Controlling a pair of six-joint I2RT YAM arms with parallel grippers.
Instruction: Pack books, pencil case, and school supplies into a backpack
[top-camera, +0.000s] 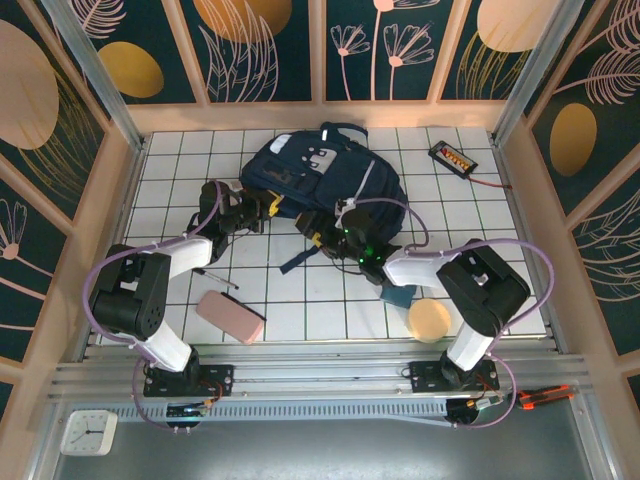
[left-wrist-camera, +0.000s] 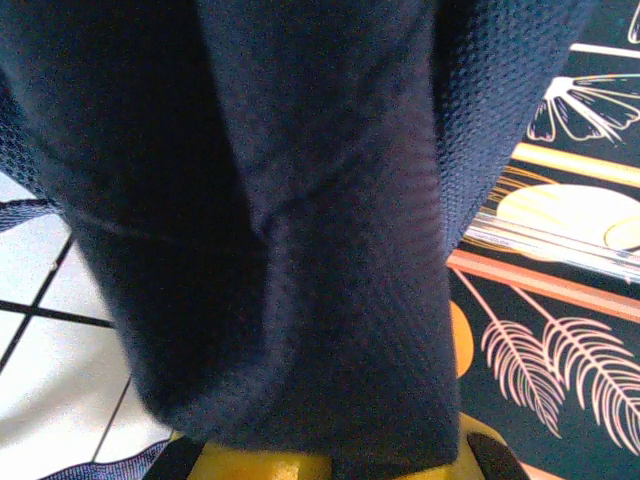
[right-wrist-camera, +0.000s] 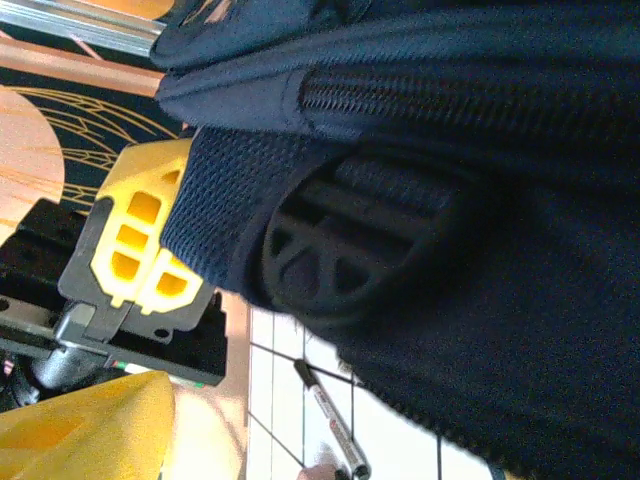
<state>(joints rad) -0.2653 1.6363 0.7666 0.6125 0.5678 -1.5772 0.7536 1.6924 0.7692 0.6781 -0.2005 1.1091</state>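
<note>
1. Backpack (top-camera: 325, 172): lies on the white tiled table (top-camera: 300, 320), upper centre of the overhead frame, against the back wall. Navy fabric with pale patches on top.

2. Left gripper (top-camera: 262, 208): at the left lower edge of the backpack. Jaws closed to the narrowest setting on a fold of the backpack's dark mesh fabric. In the left wrist view this fabric (left-wrist-camera: 300, 220) hangs across most of the frame.

3. Right gripper (top-camera: 322, 232): at the lower edge of the backpack, centre of the overhead frame. Jaws set wide. In the right wrist view one yellow finger (right-wrist-camera: 80, 425) sits at lower left, clear of the fabric. The zip and a round black plastic part (right-wrist-camera: 350, 250) are close ahead.

4. Pencil case (top-camera: 230, 317): pink, lower left, near the left arm base.

5. Pen (top-camera: 216, 278): just above the pencil case, apart from it.

6. Teal pad (top-camera: 398, 296): lower right, partly under the right arm, beside a tan disc (top-camera: 430, 320).
</note>
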